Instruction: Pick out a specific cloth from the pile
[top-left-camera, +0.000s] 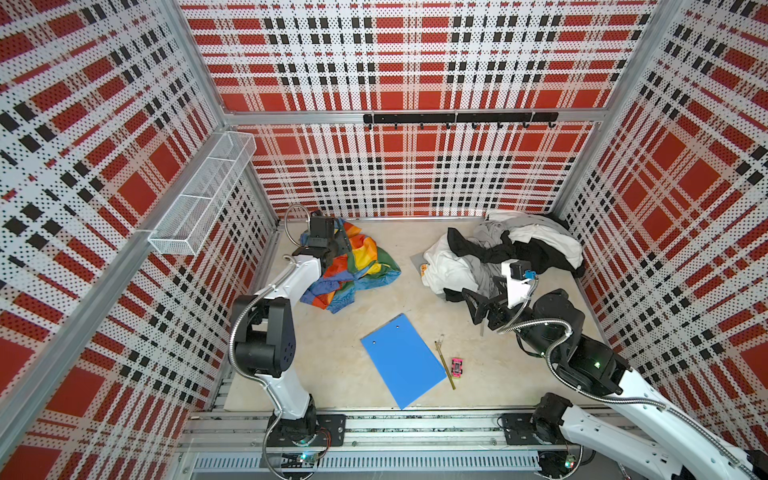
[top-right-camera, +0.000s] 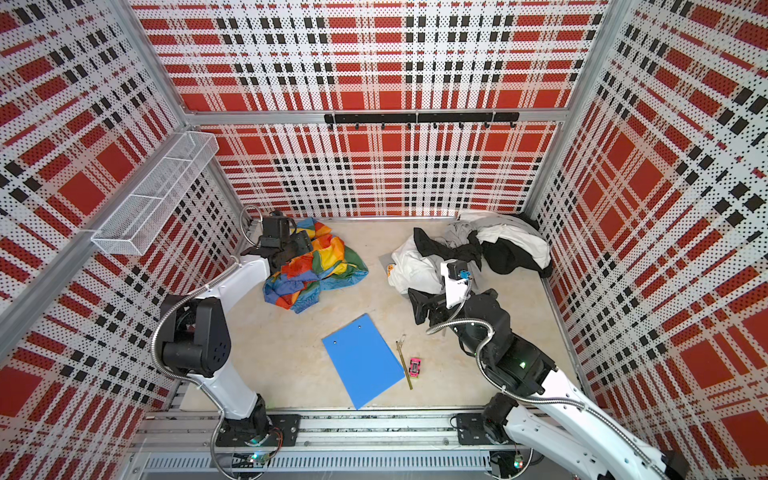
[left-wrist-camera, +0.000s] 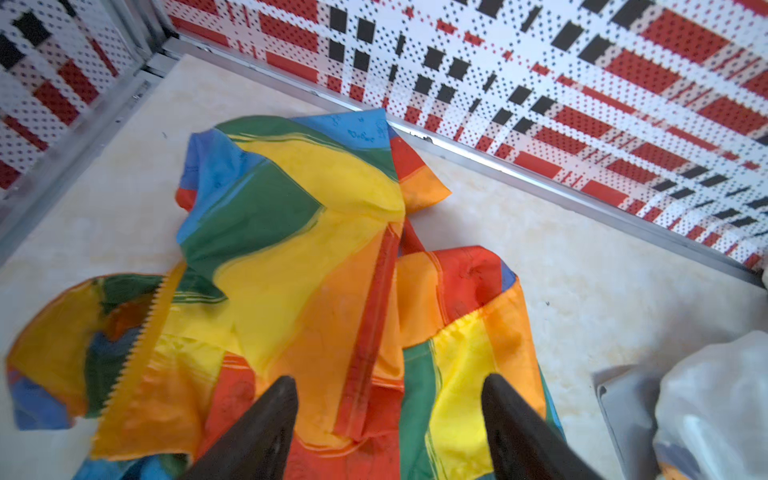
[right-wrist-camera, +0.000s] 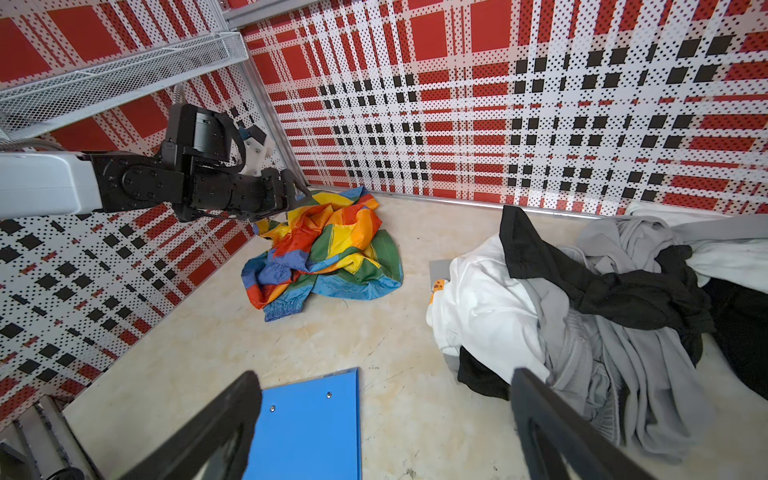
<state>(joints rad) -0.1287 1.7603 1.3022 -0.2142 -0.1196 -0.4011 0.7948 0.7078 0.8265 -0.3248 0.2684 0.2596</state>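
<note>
The cloth (top-left-camera: 357, 266) (top-right-camera: 322, 264), a crumpled sheet of orange, yellow, red, blue and green patches, lies on the floor near the back left corner, apart from the pile. My left gripper (left-wrist-camera: 390, 380) (top-left-camera: 340, 246) hovers over the cloth's left part, open, with nothing pinched between its fingers. In the right wrist view its fingertips sit just above the cloth's (right-wrist-camera: 328, 253) top fold. The pile (top-left-camera: 511, 249) (top-right-camera: 478, 249) (right-wrist-camera: 590, 299) of white, grey and black garments fills the back right corner. My right gripper (right-wrist-camera: 384, 374) (top-left-camera: 472, 307) stands open and empty at the pile's near edge.
A blue clipboard (top-left-camera: 403, 359) (right-wrist-camera: 307, 428) lies at the middle front, with a yellow pencil (top-left-camera: 444, 365) and a pink toy car (top-left-camera: 456, 367) just right of it. A grey flat sheet (top-left-camera: 417, 259) pokes out under the pile. A wire basket (top-left-camera: 199, 199) hangs on the left wall.
</note>
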